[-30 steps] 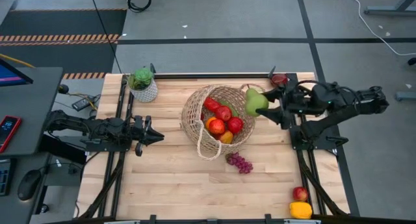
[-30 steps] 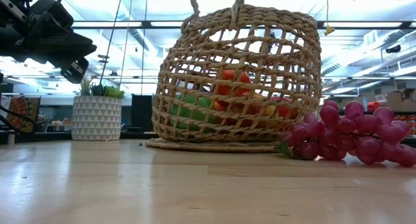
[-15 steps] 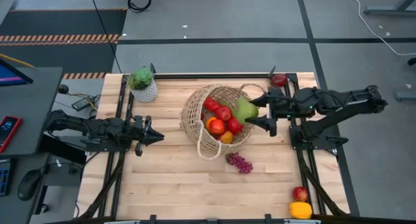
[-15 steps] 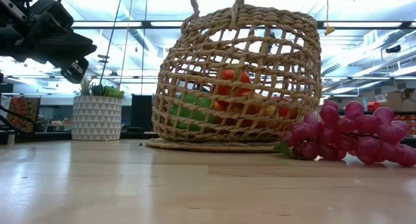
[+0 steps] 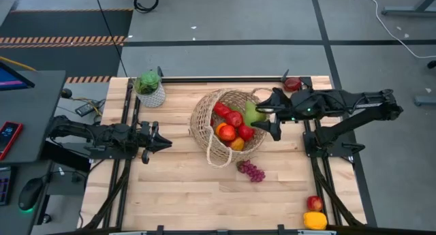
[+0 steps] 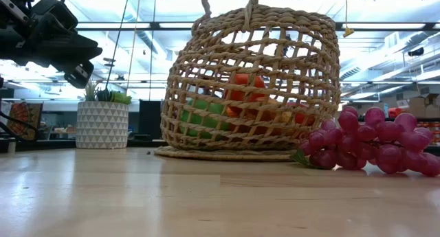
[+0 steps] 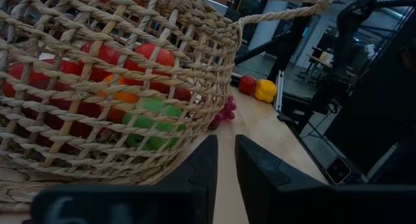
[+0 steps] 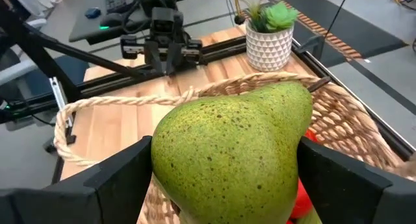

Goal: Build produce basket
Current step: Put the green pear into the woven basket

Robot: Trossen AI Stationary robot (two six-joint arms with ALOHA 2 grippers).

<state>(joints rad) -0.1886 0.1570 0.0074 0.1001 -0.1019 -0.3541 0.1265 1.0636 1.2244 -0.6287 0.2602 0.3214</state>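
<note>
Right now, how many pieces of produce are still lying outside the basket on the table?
4 that I can see: purple grapes just beside the basket, a red apple and yellow pepper at one table corner, and a red fruit at another. The arms may hide others.

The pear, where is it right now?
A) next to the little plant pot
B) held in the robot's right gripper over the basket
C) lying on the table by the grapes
B: the right gripper holds the green pear between its fingers just above the basket.
</note>
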